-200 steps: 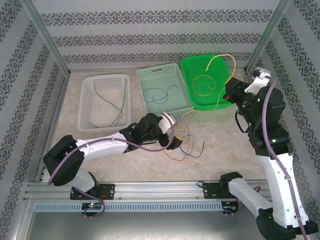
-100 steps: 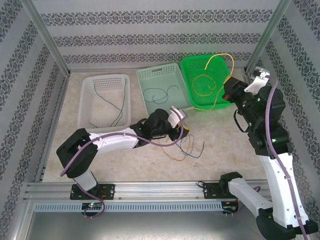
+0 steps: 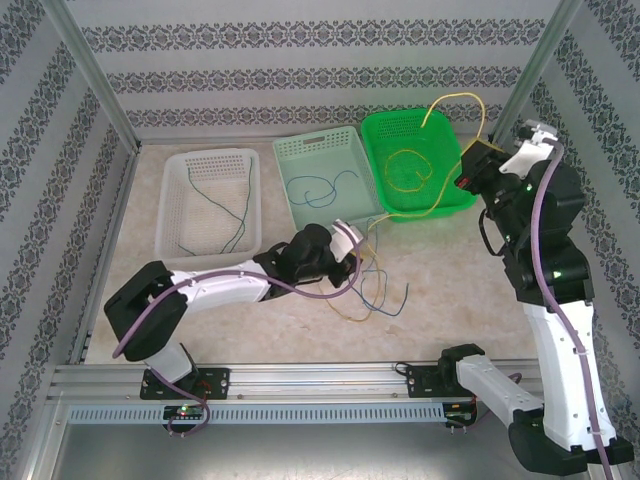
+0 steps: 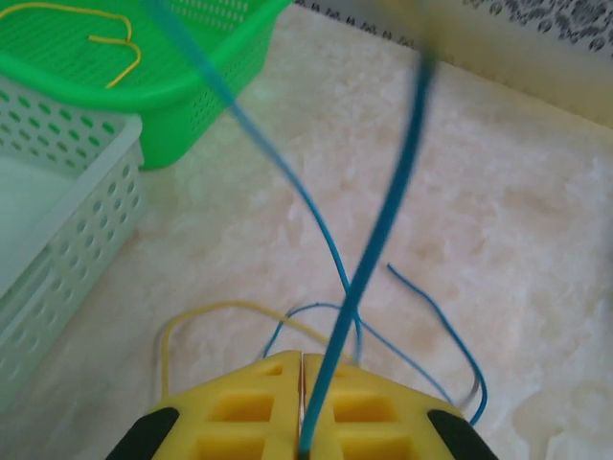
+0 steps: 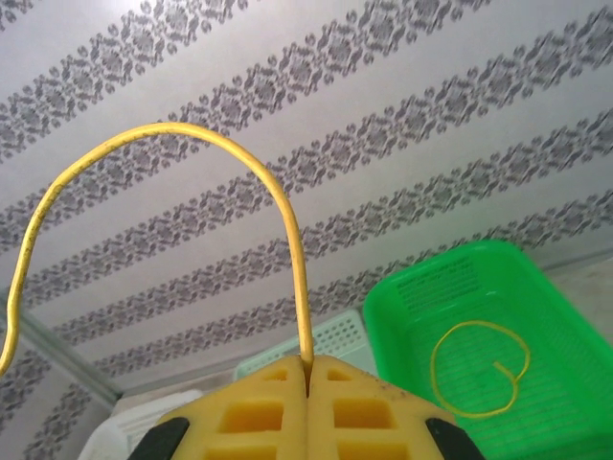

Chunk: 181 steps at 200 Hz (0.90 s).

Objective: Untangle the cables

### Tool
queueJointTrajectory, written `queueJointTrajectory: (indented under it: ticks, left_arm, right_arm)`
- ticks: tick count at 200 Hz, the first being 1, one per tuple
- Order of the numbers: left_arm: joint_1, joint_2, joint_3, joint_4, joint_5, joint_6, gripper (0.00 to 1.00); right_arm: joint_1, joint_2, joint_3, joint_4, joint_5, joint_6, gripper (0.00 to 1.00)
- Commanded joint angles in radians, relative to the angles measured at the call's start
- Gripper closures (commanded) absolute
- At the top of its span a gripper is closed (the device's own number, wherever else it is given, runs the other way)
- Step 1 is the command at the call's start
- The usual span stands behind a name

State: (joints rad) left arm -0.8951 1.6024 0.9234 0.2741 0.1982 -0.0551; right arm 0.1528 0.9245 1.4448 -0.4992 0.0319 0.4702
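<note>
My left gripper (image 3: 352, 238) is low over the table in front of the baskets, shut on a blue cable (image 4: 383, 211) that rises taut from the closed yellow jaws (image 4: 303, 358). Under it lies a loose tangle of blue and yellow cables (image 3: 372, 292). My right gripper (image 3: 476, 160) is raised beside the green basket (image 3: 368, 150), shut on a yellow cable (image 3: 455, 97). This cable arches over the basket and drops down its front to the tangle. In the right wrist view the yellow cable (image 5: 239, 149) leaves the closed jaws (image 5: 307, 362) in a high arc.
A yellow coil (image 3: 405, 168) lies in the green basket. The pale green basket (image 3: 318, 143) holds a blue cable (image 3: 325, 190). The white basket (image 3: 210, 153) at the left holds dark green cables (image 3: 240, 215). Patterned walls and metal posts close in the table.
My right gripper has risen and moved back and right, lifting the yellow cable's arc higher. My left gripper has moved slightly back and closed on the blue cable.
</note>
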Motion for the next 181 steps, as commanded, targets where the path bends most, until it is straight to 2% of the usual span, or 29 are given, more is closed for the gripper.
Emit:
queueJointTrajectory:
  ticks: [1,18,61,99,137,181]
  left_arm:
    - [0.003,-0.047,-0.041,-0.042,-0.041,0.026,0.92]
    - [0.006,-0.059,-0.056,-0.066,-0.092,0.016,1.0]
    - [0.052,-0.084,-0.11,-0.176,-0.216,-0.048,1.0]
    - [0.129,-0.134,-0.182,-0.28,-0.301,-0.135,1.0]
    - [0.266,-0.299,-0.346,-0.274,-0.332,-0.292,1.0]
    - [0.33,-0.526,-0.424,-0.364,-0.424,-0.286,1.0]
  right_arm:
    - [-0.014,0.03,0.073,0.001,0.069,-0.09,1.0]
    - [-0.018,0.056,0.103,0.01,0.088,-0.117,1.0]
    - [-0.018,0.112,0.156,0.076,0.246,-0.259,1.0]
    - [-0.019,0.155,0.202,0.097,0.278,-0.293,1.0]
    - [-0.021,0.167,0.216,0.114,0.321,-0.326,1.0]
    - [-0.034,0.173,0.243,0.11,0.355,-0.342,1.0]
